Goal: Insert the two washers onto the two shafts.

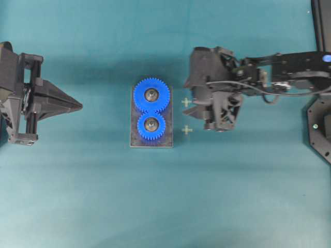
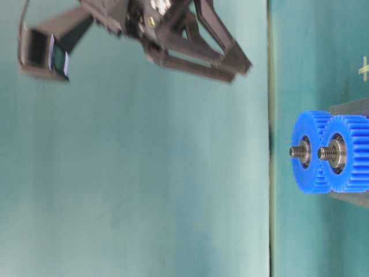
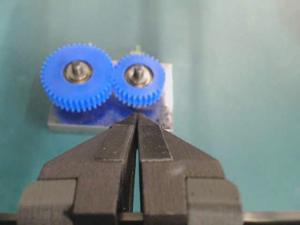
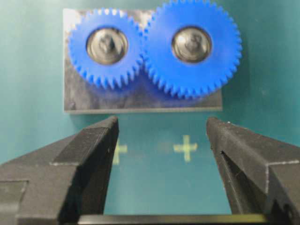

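Two meshed blue gears, the large gear and the small gear, sit on a grey base plate at the table's middle. A threaded shaft sticks up through each gear, with a grey metal ring round it on the gear's face. I cannot tell a separate washer from these rings. My right gripper hovers just right of the plate, open and holding nothing. Far to the left, my left gripper points at the gears with its fingers pressed together on nothing.
Two pale yellow crosses are marked on the teal table just right of the plate, under my right gripper. The right arm's black base stands at the right edge.
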### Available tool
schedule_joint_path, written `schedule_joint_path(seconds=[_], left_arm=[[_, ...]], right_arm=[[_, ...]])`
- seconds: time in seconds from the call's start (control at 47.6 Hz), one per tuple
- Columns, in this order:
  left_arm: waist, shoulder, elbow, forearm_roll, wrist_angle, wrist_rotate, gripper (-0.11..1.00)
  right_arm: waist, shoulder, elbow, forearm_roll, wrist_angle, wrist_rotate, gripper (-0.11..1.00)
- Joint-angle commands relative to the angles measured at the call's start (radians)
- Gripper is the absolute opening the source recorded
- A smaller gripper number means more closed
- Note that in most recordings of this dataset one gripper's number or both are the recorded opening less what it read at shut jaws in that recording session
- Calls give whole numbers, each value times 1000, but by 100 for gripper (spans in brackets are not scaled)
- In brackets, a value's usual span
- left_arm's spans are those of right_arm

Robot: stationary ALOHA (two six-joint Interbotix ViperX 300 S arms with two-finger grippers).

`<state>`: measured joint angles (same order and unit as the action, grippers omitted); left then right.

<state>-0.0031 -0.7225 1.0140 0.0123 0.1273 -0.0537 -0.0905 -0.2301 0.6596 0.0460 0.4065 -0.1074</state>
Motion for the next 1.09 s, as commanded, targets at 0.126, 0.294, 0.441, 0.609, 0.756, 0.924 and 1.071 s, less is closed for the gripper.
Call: schedule_joint_path(seconds=[0.126,0.294,0.441,0.609,0.756,0.924,1.071], left_arm=[[-2,-26,0,3,-8,0,0],[-2,-43,11,3,-8,-2,0],[-2,-52,18,3,-8,-6,0],[-2,-60,28,3,-9,-6,0],[-2,-63,32,3,-9,-12,0],[-2,-64,38,3,-8,-9,0],[-2,-64,38,3,-9,-9,0]], right_arm=[[-3,-81,51,2,-55,-2,77],[-3,-115,87,2,-91,0,77],[-6,-140,120,2,-106,2,77],[-8,-155,150,2,-127,0,77],[-8,-170,163,2,-150,2,77],[-8,-195,183,2,-152,2,77],[-8,-215,192,3,-152,2,77]])
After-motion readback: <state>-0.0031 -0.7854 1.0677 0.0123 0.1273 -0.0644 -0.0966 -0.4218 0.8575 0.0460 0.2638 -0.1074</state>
